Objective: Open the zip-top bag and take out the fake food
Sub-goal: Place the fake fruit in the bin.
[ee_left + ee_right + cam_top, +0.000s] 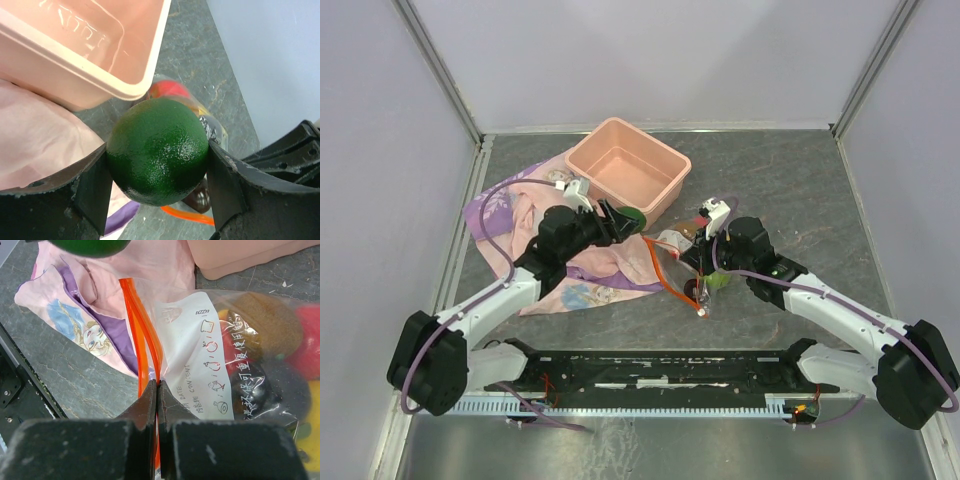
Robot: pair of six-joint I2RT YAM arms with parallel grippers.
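Left gripper [157,172]: clenched around a glossy, round, plastic dark green fruit [157,150], one black finger [92,185] pressed against each side of it. From above, held just beside the near corner of the salmon-pink rectangular plastic tub [628,165], over the edge of the crumpled pink-and-purple printed cloth [520,210]. Green fruit outside the bag, apart from the other pieces.

Right gripper [158,395]: pinched tight on the orange-red zip strip [137,330] of the crinkly clear plastic zip-top bag [190,355], both fingers flat together with the strip caught between the tips. Strip running away from the fingertips across the bag's edge, lying over the cloth there.

Zip-top bag resting on the dark grey, stone-patterned bench [800,180], in front of the tub and between the two arms, its left edge touching the cloth. White printed label with small pictures and writing on the clear face. In the top view, small white slider [702,313] at the near end of the strip, nearest the arm bases.

Rest of the fake food [280,390] inside the bag, packed close together behind the plastic: a round brown piece [265,322] toward the tub, a red piece [307,345] beside it, a dark purple-brown piece nearer the gripper, and a bit of yellow [310,450] at the frame's edge. From the left wrist, a red piece also visible through the bag just behind the green fruit.
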